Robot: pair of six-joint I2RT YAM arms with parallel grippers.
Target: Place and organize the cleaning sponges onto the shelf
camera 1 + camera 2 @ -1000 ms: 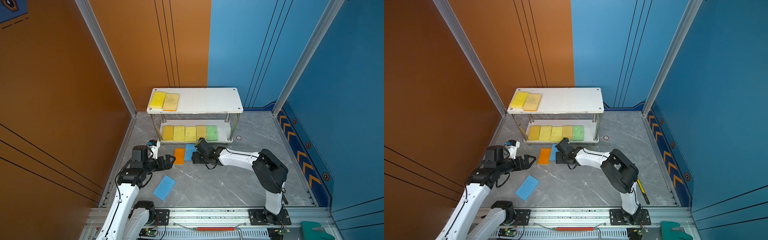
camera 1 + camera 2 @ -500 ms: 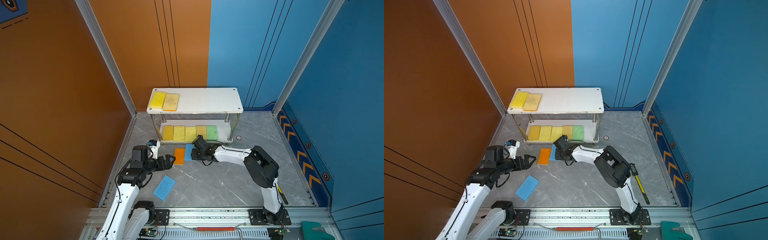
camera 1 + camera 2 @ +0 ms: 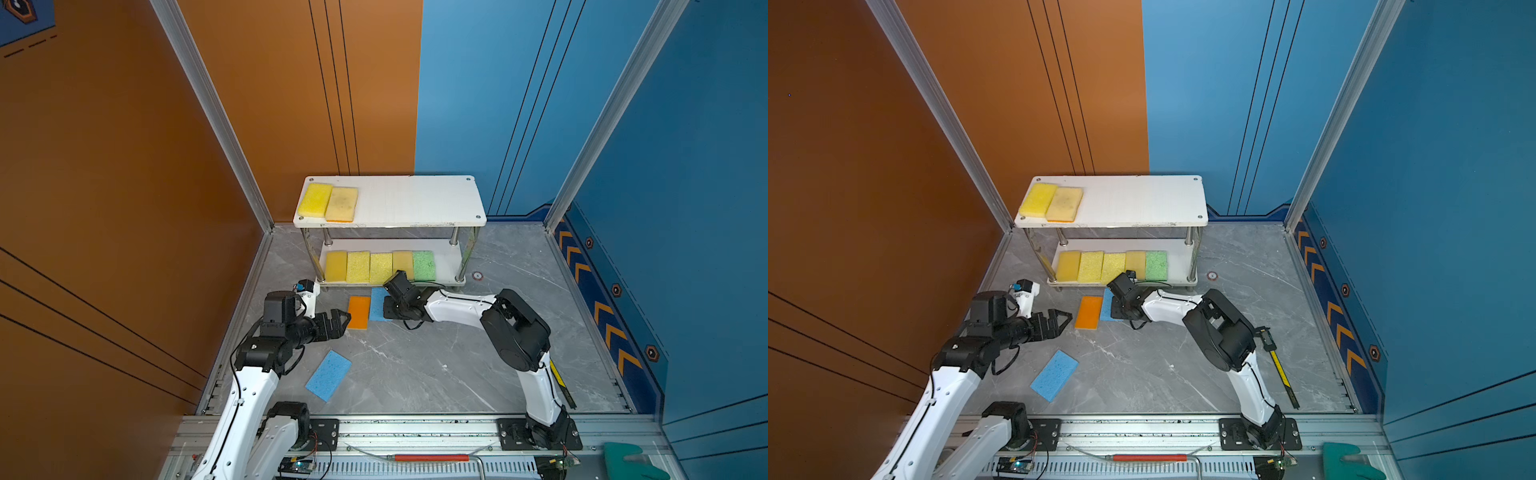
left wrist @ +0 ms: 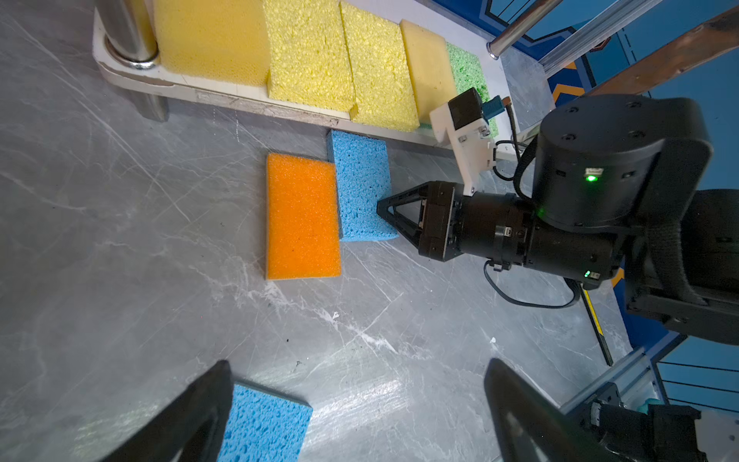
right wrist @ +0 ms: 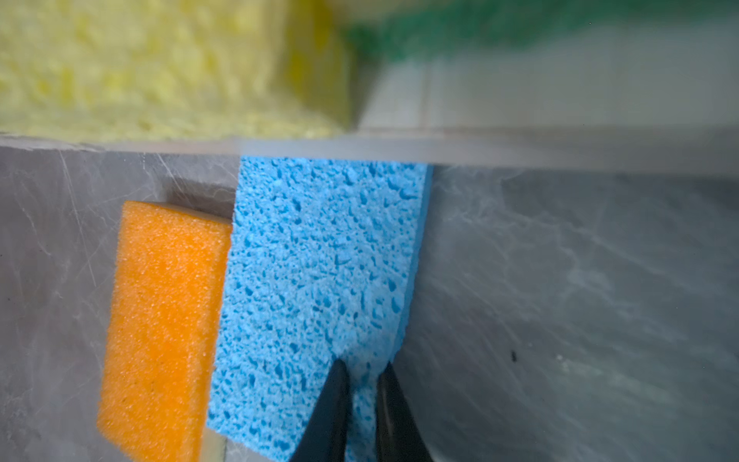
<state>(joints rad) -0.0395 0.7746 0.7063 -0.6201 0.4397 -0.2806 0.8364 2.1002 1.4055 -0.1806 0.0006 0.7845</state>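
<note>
- Right, my right claw (image 5: 362, 372) is clenched on the blue sponge (image 5: 320, 260). In the right wrist view its two tips nip a sliver of foam at one corner, and the frame cuts off the rest of the fingers.
- That blue sponge lies flat on the desk (image 3: 415, 365) directly in front of the shelf (image 3: 415, 199). Its far end runs under the lower board's front edge, so I cannot see where it stops.
- The orange sponge (image 4: 302, 216) lies alongside it, touching along one long side and set a little further out from the shelf.
- My left claw (image 3: 343, 320) is released, with its fingers (image 4: 200, 400) spread wide. It hovers in front of the shelf's left end as the top views show it, just beside the orange sponge and touching nothing.
- The other blue sponge (image 3: 329, 375) lies well out in front of the shelf. In the left wrist view one finger hides part of it.
- On the shelf's lower board, four yellow sponges (image 3: 358, 266) and a green sponge (image 3: 424, 266) sit side by side. In both top views the right wrist covers the front of the last yellow one. The right wrist view shows this row only as a blur.
- At the left end of the shelf's upper board, a bright yellow sponge (image 3: 315, 200) and a pale tan sponge (image 3: 342, 203) lie touching.
</note>
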